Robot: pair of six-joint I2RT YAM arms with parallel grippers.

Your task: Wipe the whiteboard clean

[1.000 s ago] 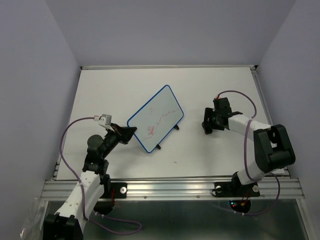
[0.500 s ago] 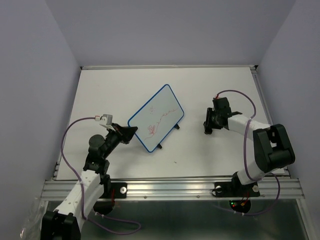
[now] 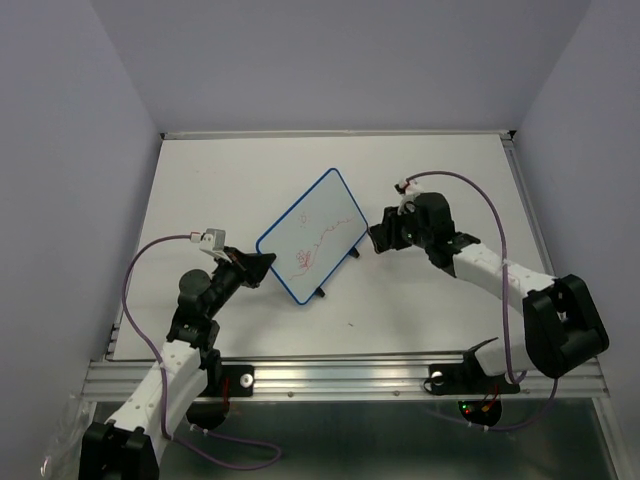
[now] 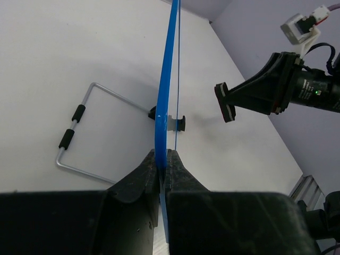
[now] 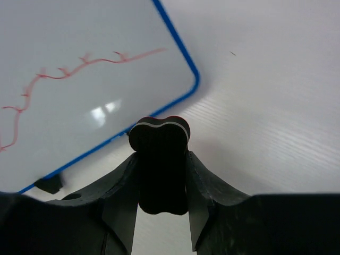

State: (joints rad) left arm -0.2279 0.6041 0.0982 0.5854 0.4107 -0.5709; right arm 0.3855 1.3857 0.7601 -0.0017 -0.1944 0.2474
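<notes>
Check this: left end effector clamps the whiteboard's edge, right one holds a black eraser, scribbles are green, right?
The scribbles are red, not green, as the right wrist view shows. The left end effector clamps the edge of the whiteboard; the right end effector holds the black eraser.

Two slender robot arms with white shells and black joints. The left arm [image 3: 165,385], lower left, and the right arm [image 3: 482,266], right side, each carry a looping purple cable [image 3: 128,275] to a small pale wrist camera [image 3: 210,238]. The left pincer [image 3: 258,266] and right pincer [image 3: 380,238] are matte black.
</notes>
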